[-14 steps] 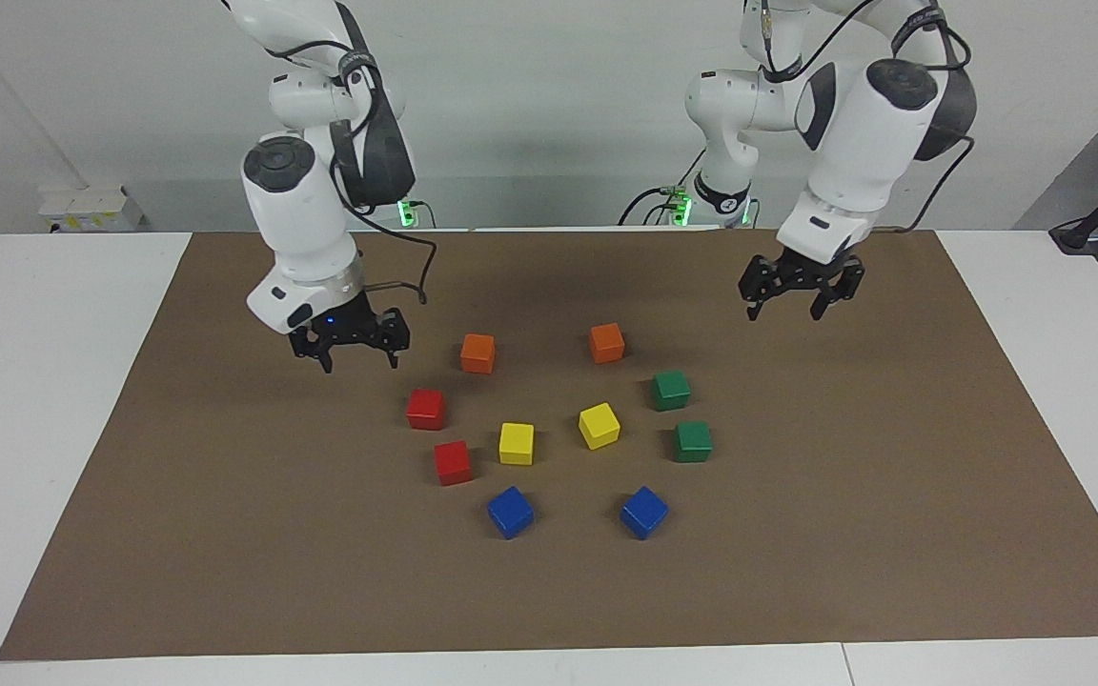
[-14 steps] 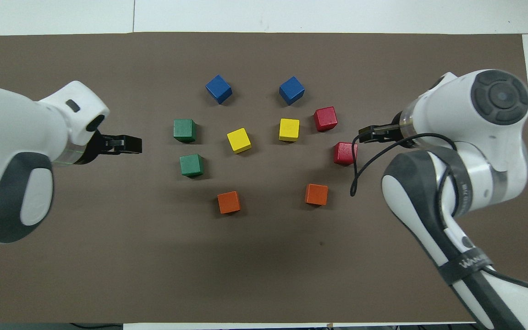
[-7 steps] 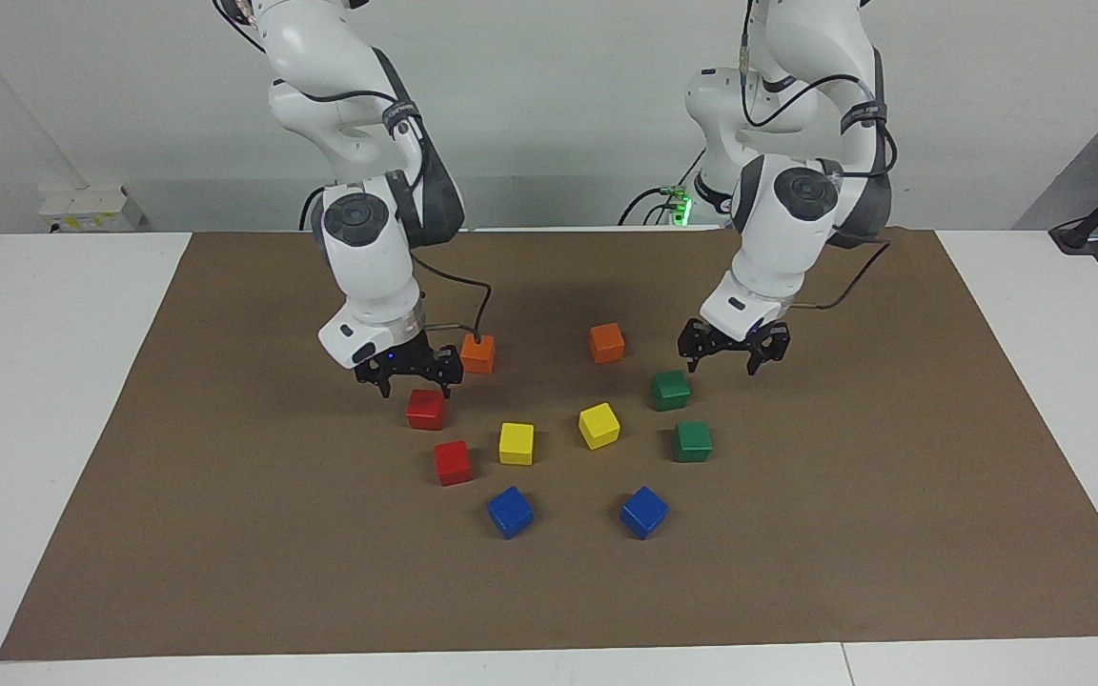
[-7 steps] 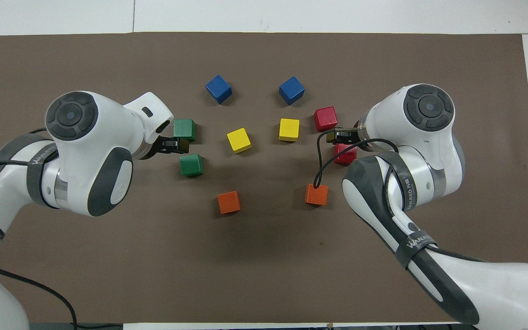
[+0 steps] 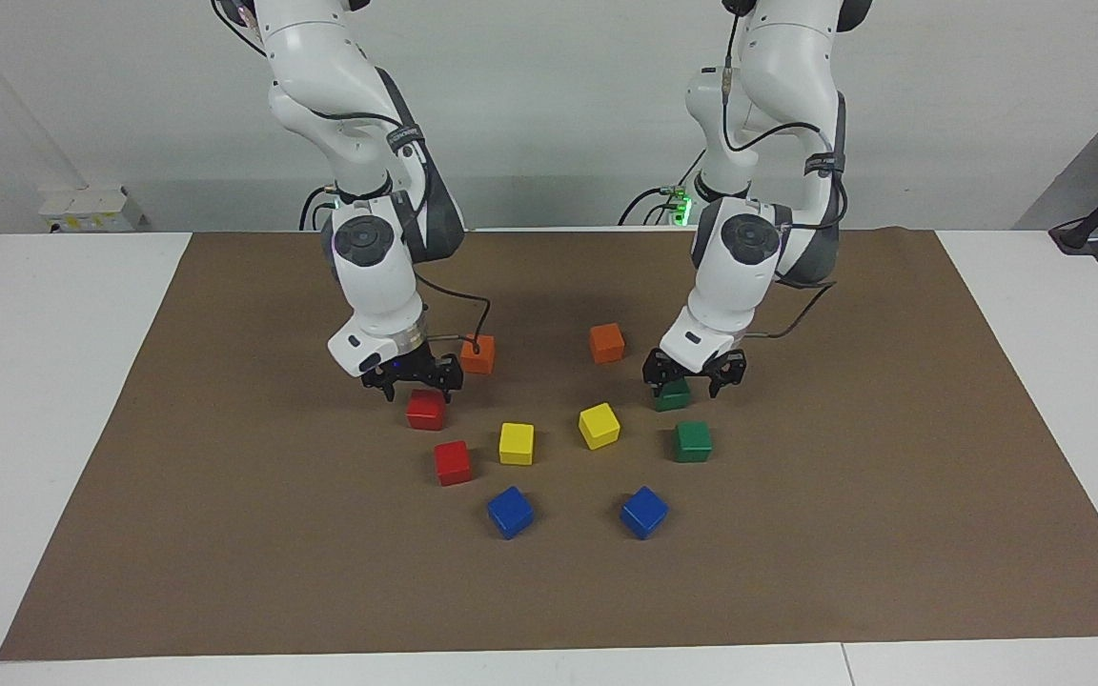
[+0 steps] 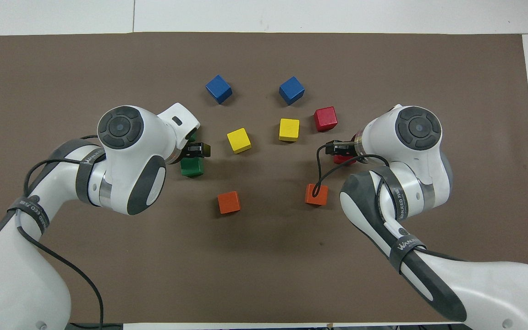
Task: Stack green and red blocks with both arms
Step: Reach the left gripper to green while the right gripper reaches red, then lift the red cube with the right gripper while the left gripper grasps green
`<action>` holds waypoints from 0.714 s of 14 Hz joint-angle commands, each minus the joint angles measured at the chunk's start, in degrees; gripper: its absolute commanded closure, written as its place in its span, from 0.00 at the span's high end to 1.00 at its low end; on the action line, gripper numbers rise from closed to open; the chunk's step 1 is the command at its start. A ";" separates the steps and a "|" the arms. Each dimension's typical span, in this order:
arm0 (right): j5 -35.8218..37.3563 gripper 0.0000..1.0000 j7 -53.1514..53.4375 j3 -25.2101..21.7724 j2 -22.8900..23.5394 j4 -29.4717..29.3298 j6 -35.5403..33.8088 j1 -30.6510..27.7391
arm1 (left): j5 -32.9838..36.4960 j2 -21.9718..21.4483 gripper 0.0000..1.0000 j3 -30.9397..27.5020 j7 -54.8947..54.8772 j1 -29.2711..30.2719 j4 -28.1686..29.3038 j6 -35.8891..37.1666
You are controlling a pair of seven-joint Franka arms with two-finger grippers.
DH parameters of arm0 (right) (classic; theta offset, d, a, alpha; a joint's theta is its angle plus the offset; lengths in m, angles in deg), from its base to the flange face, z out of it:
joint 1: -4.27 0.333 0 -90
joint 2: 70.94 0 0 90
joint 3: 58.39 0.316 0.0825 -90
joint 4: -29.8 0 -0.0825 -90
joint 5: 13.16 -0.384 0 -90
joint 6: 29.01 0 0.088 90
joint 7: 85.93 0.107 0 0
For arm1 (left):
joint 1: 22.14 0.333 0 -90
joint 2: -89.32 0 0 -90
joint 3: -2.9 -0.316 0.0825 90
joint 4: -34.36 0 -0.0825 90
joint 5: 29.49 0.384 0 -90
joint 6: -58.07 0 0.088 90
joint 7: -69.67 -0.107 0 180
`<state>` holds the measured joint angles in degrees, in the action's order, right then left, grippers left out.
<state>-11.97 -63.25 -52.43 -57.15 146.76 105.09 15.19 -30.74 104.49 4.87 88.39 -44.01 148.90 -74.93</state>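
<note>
Two red blocks lie toward the right arm's end of the mat: one (image 5: 426, 412) nearer the robots, one (image 5: 453, 462) farther. Two green blocks lie toward the left arm's end: the nearer one (image 5: 673, 396), the farther one (image 5: 692, 440). My right gripper (image 5: 416, 386) hangs open just above the nearer red block (image 6: 344, 159). My left gripper (image 5: 687, 381) is open and low over the nearer green block (image 6: 192, 167), with its fingers still above the block's top. In the overhead view the left wrist hides most of the farther green block.
On the brown mat (image 5: 225, 534) there are also two orange blocks (image 5: 477, 354) (image 5: 607, 342) nearer the robots, two yellow ones (image 5: 516, 443) (image 5: 599, 425) in the middle and two blue ones (image 5: 510, 512) (image 5: 643, 512) farthest out. A black cable loops from the right wrist beside an orange block.
Both arms swung inward from the mat's ends and came down. The right gripper now hangs over a red block and the left over a green one. No block has moved.
</note>
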 commanded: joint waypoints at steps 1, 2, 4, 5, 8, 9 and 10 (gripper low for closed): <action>-0.57 0.96 0.96 0.11 0.27 0.99 1.43 -0.10 | -0.68 0.29 1.00 -1.00 2.37 -1.07 1.29 -1.73; -0.48 0.96 0.96 0.11 0.71 0.99 1.61 -0.10 | -0.68 0.38 1.00 -1.00 2.55 -1.07 1.56 -1.73; -0.48 0.95 0.87 0.11 1.15 1.87 4.23 -0.10 | -0.68 0.38 1.00 -1.00 3.69 -1.07 2.61 -2.26; -0.48 0.95 0.87 0.11 1.67 1.87 4.33 -0.10 | -0.68 0.38 1.00 -1.00 4.83 -1.07 3.05 -2.96; -0.48 0.85 0.87 0.11 2.55 1.87 4.86 -0.02 | -0.68 0.91 0.98 -0.92 7.20 -1.07 3.84 -4.63; -0.48 0.75 0.26 0.11 2.64 1.87 4.77 0.42 | -0.68 1.17 0.97 -0.92 7.65 -1.16 3.76 -5.15; -0.48 0.47 -0.35 0.02 2.56 1.52 4.08 0.42 | -0.68 1.52 0.95 -0.92 8.08 -1.77 3.84 -5.68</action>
<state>-11.97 -63.24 -52.42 -54.46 148.12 108.69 15.34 -30.74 105.70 4.72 94.93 -44.22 151.78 -78.30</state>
